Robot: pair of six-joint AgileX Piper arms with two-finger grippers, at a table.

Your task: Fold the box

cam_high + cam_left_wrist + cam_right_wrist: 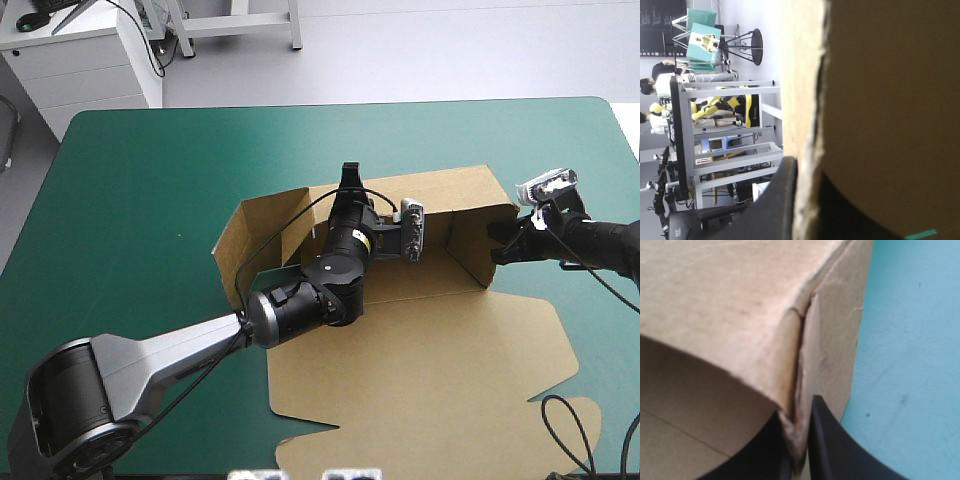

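The brown box (430, 285) is laid on the teal-green bench (130, 180), a little to the right of the middle. Nearest to the robot, the flat lid (420, 390) is spread out on the bench, and one corner of it is reached by the near edge. Past the lid, an open tray is made by three raised walls: the left wall (238, 245), the right wall (468, 250) and the back wall (445, 190). The left arm is stretched over the lid and the tray floor to the back wall. The left pincer (348, 180) is closed on the top edge of that wall, nearer its left end. In the left wrist view the rough edge of the board is seen squeezed between the black fingers (782, 200). The right pincer (497, 247) is brought in from the right side of the bench and is closed on the right wall. In the right wrist view two layers of board are seen pinched together between its fingers, with bare bench just beside the wall. The far part of the bench, past the back wall, is bare.
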